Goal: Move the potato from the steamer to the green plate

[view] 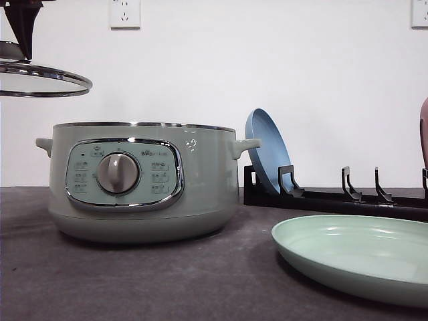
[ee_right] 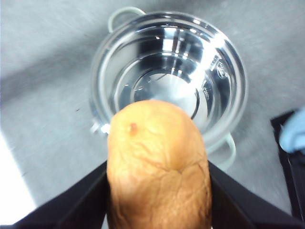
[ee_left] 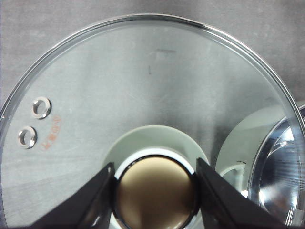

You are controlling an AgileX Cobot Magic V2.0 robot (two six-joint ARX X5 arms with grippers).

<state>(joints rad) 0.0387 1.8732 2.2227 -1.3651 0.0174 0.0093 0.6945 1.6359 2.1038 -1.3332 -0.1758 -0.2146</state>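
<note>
Steamer [view: 144, 180] mouth open; glass lid [view: 40, 77] held aside

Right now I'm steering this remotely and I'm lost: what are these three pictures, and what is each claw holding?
It's a robot with two arms. The front picture looks forward over the table: the open steamer, the green plate to its right, a blue plate in a black rack behind. The other two come from cameras on the wrists. The left claw grips the knob of the glass lid, held up at upper left in the front picture. The right claw holds the potato above the steamer's shiny bowl.
</note>
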